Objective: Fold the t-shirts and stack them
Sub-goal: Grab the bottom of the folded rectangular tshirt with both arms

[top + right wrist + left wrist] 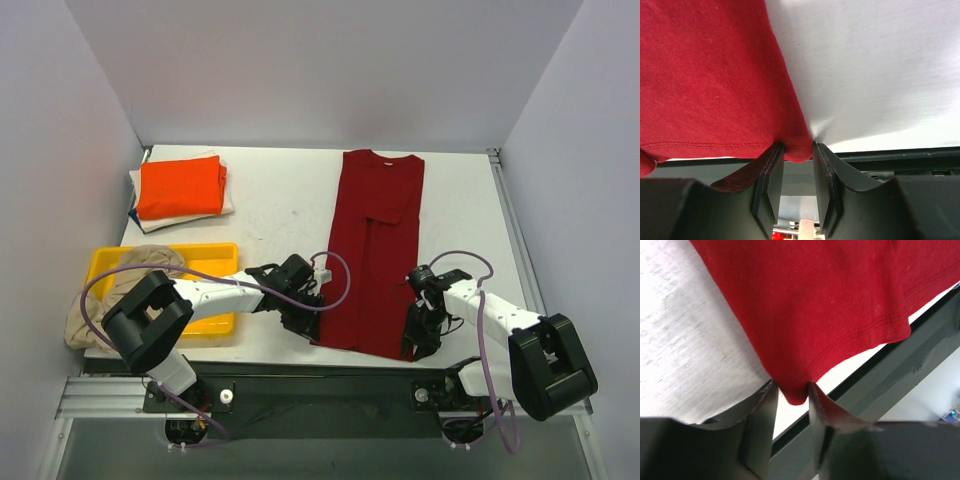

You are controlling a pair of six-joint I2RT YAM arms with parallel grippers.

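Observation:
A dark red t-shirt (375,250) lies folded into a long strip down the middle of the table, its hem at the near edge. My left gripper (312,318) is at the hem's left corner. In the left wrist view that corner of the red t-shirt (815,305) sits between my left gripper's (792,390) closing fingertips. My right gripper (415,335) is at the hem's right corner. There the red cloth (710,75) fills the gap of my right gripper (799,150). A folded bright orange t-shirt (180,187) tops a small stack at the back left.
A yellow tray (215,255) sits at the near left with a beige t-shirt (100,310) spilling over its left side. The table's near edge and a dark rail (900,370) run just under both grippers. White walls enclose the back and sides.

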